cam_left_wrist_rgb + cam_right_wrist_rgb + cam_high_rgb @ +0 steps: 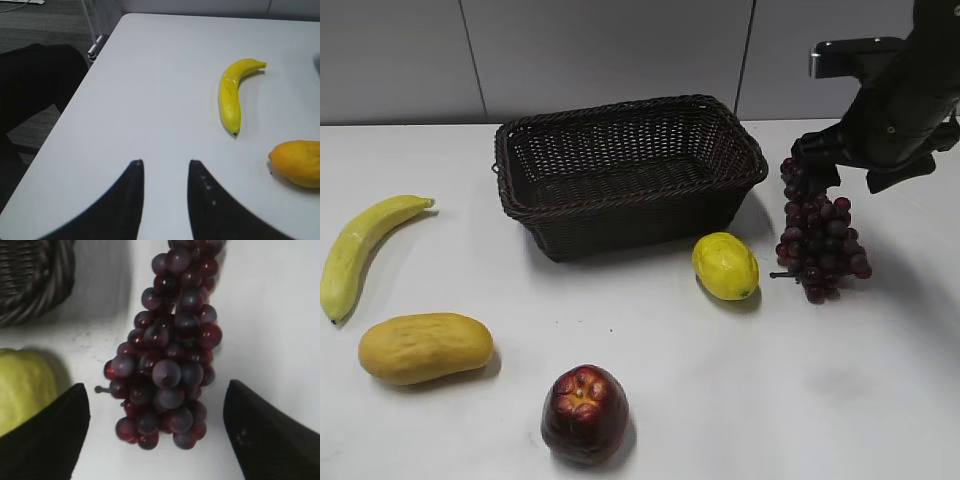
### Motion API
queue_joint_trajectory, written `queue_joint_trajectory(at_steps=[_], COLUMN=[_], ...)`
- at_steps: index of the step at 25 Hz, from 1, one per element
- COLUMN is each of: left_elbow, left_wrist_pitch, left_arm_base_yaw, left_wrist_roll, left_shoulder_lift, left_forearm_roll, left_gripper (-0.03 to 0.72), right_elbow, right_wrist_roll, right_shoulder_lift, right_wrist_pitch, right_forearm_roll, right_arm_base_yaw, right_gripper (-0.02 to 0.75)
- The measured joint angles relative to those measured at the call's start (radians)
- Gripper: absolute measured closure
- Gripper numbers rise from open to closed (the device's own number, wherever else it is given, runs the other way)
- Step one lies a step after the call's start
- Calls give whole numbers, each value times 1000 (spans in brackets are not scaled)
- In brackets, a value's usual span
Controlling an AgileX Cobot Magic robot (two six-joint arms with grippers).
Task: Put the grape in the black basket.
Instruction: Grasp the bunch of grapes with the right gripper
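White table [800, 400], grey panelled wall [610, 50] behind; right gripper [156, 425] spread wide over the grape [170, 360], left gripper [166, 190] parted.

- The grapes [822, 240] [170, 355]: a long bunch of small, round, dark purple-red berries, lying on the white desk [770, 400] to the right of the basket and apart from it. The bunch runs away from the camera in the exterior view, wider at the near end, where a thin stem pokes out to the left.
- The basket [625, 215] [30, 285]: rectangular, dark brown-black woven wicker with flared sides and a braided rim. It stands upright at the back middle of the desk, open side up.
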Motion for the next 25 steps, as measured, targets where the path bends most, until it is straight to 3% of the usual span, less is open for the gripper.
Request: queue_joint_trajectory(at_steps=[3, 17, 19, 23, 25], left_elbow=[0, 0, 0, 0, 0], left_wrist_pitch=[0, 0, 0, 0, 0], left_arm_base_yaw=[0, 0, 0, 0, 0], left_wrist_roll=[0, 0, 0, 0, 0], left_shoulder_lift=[0, 0, 0, 0, 0], left_forearm_roll=[0, 0, 0, 0, 0], left_gripper=[452, 452, 452, 452, 452], right_elbow=[-45, -76, -76, -76, -78], right_wrist_roll=[59, 78, 78, 78, 78], right_shoulder_lift=[75, 257, 259, 262, 262], right_wrist_pitch=[-1, -29, -30, -18, -10], right_forearm_roll=[-60, -59, -59, -71, -80], right_arm_base_yaw=[0, 0, 0, 0, 0], right_gripper=[105, 150, 198, 443, 444])
